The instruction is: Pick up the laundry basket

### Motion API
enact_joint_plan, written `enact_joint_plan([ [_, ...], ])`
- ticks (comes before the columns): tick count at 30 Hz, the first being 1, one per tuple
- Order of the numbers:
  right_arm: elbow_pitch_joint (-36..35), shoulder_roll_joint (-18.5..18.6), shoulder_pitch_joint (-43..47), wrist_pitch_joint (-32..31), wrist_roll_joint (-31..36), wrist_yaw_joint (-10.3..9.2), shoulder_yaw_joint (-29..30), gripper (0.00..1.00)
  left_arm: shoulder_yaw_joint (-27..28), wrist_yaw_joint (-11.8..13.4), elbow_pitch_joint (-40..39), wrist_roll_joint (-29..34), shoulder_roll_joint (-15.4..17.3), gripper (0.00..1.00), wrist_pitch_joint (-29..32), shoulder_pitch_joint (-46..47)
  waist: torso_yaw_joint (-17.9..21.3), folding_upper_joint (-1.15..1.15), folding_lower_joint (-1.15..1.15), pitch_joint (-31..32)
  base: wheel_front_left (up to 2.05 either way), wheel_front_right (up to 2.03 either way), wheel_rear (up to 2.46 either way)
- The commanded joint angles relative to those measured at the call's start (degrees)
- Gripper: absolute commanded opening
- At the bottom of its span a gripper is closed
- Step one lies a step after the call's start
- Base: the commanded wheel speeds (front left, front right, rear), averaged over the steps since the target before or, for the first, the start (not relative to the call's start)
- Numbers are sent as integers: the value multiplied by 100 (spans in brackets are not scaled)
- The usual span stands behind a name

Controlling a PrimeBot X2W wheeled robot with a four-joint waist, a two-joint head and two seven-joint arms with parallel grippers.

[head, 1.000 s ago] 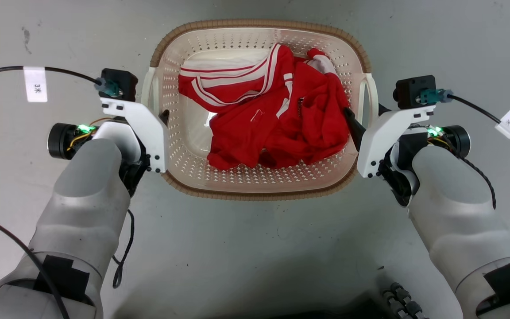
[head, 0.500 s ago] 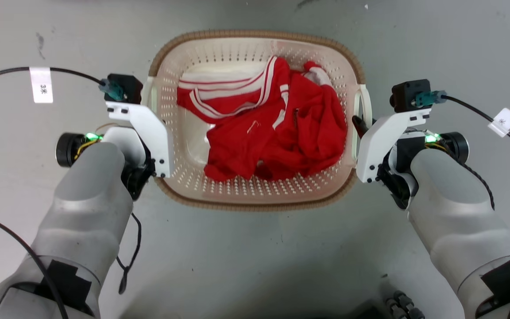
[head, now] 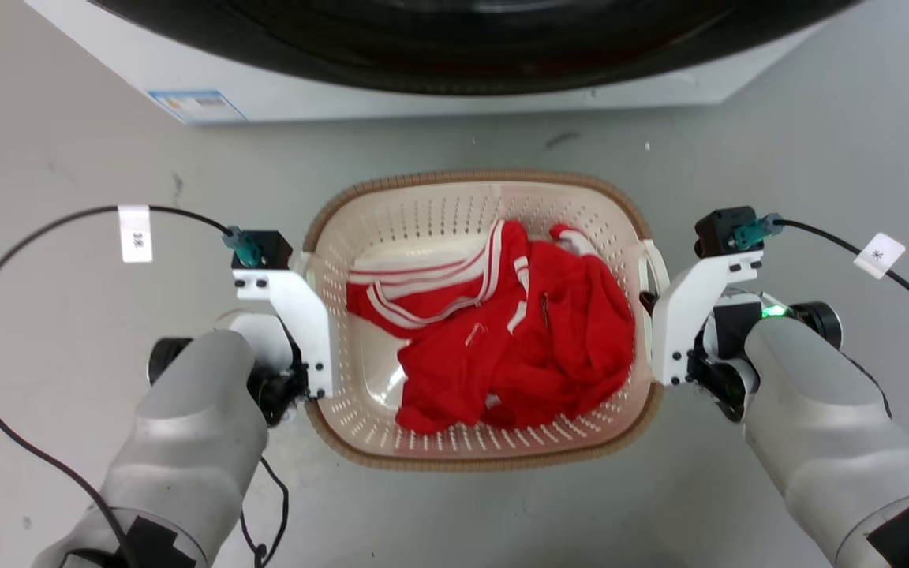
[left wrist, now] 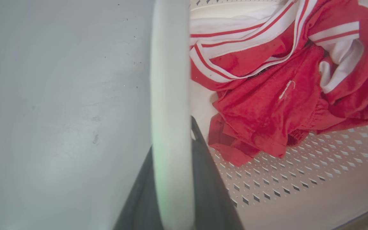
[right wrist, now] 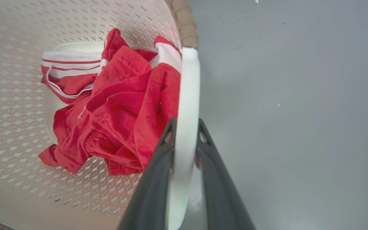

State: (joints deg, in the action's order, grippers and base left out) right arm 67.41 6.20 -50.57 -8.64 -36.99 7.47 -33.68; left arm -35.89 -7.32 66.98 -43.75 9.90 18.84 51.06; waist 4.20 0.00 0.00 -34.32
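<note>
Basket position: the laundry basket (head: 486, 461) is seen on the grey floor (head: 454, 521), centred between the two arms, with the washing machine (head: 454, 79) just beyond its far rim. Whether its base is clear of the floor cannot be told.
Contents: red clothes (head: 533, 347) with white stripes are heaped inside, more toward the right half.
Left gripper: the left gripper (left wrist: 171, 153) is set astride the left handle (left wrist: 169, 80), one dark finger outside and one inside. The jaws are pressed together on the white bar.
Right gripper: the right gripper (right wrist: 186, 127) is placed the same way on the right handle (right wrist: 188, 80), and its jaws pinch that bar from both faces.
Key relation: the basket lies straight between the jaws, and its long axis appears to run from one gripper to the other. Neither arm is nearer, since each handle is held at about the same depth.
Step judged: both grasps appear made, so an even, level raise of both arms is what the lift calls for.
Risk: a tilt toward the heavier right side could be caused if one arm were raised ahead of the other, and a thin handle could slip through the jaws.
</note>
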Motion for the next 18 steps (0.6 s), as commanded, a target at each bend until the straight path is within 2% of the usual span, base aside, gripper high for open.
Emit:
enact_joint_plan([
  [1, -56, -4, 85, -73, -56, 4, -79, 0, -60, -25, -24, -49, -90, 0, 76, -96, -153, 0, 0, 478, 0, 0, 0],
  [18, -42, 225, 667, -1417, -917, 9, -591, 0, -507, -39, 8, -784, -217, 0, 1023, -601, -379, 0, 0, 2298, 0, 0, 0],
])
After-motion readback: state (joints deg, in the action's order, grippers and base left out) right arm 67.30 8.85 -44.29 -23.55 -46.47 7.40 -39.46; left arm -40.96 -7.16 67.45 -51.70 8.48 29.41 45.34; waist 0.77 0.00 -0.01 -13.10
